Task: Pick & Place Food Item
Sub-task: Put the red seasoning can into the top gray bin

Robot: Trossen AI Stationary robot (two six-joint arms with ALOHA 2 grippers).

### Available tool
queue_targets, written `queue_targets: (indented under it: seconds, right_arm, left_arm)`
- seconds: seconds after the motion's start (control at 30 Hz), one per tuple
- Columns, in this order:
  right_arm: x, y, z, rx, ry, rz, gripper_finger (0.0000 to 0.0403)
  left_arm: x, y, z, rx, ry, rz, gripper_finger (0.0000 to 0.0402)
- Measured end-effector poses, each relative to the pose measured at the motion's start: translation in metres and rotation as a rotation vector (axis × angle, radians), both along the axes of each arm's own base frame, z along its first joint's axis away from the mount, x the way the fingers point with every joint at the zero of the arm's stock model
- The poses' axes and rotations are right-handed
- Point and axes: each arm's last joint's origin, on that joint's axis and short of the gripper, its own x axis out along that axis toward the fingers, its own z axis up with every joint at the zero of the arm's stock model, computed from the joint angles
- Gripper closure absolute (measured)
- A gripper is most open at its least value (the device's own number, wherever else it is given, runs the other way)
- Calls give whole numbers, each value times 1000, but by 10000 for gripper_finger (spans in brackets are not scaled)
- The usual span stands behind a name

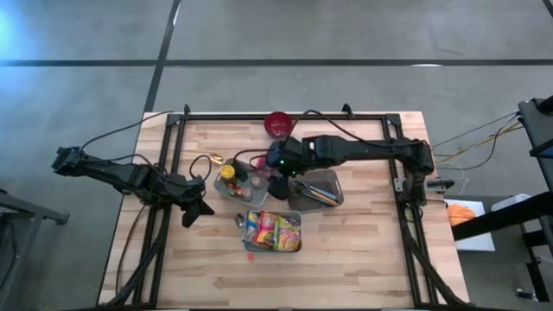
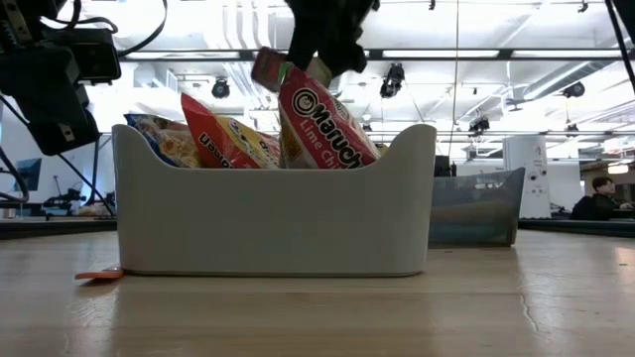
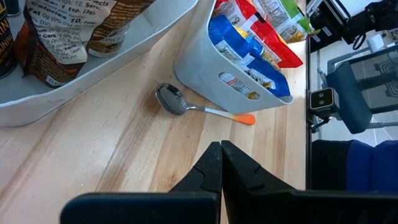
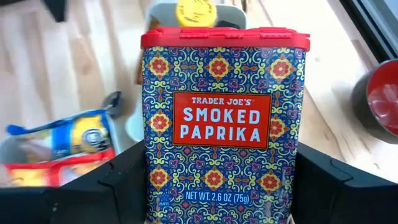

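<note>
**Worktop and what rests on it**

A pale wooden plank worktop [image 1: 363, 259], edged by a black metal frame [image 1: 285, 116], carries several items near its middle. A light grey plastic bin [image 1: 275, 231] packed with bright snack packets sits toward the front. Just beside it lies a metal spoon with an orange handle tip [image 3: 200, 108], flat on the wood, its bowl near the bin's wall. A darker grey open tray [image 1: 321, 188] holding utensils stands behind the bin, and a second pale tray [image 1: 232, 186] with jars and packets sits to its side. A dark red round bowl [image 1: 278, 124] rests at the far edge.
</note>
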Motion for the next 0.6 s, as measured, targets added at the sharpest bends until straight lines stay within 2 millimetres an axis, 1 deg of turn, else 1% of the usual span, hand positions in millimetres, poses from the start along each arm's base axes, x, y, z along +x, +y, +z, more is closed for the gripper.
queue_targets:
  seconds: [0.13, 0.4, 0.53, 0.6]
  right_arm:
    - [-3, 9, 6, 6, -19, 3, 129]
    - [-4, 22, 7, 30, -24, 3, 129]
    - [-6, 35, 9, 42, -33, 4, 129]
    - [-8, 44, 11, 39, -38, 18, 129]
  left_arm:
    - [0, 0, 0, 0, 0, 0, 401]
    - [1, 0, 1, 1, -13, 14, 401]
    - [4, 0, 5, -105, -36, 128, 401]
    - [11, 2, 10, -114, -108, 219, 401]
